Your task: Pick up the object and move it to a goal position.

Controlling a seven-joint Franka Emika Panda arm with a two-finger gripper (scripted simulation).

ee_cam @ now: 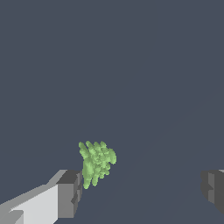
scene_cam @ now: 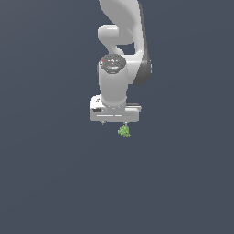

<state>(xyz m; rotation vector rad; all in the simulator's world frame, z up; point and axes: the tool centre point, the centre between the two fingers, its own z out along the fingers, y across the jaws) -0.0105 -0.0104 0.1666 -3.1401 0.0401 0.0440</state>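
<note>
The object is a tiny bright-green lumpy clump on the flat dark grey surface. My white gripper points straight down just above it, with the clump below the finger toward the exterior view's right. In the wrist view the object lies between the fingers, close against the inner pad of one dark-tipped finger and far from the other finger. I cannot tell whether it touches the near pad. The gripper is open wide and holds nothing.
A plain dark grey surface fills both views. The arm's white links rise above the gripper at the back. No other objects or edges show.
</note>
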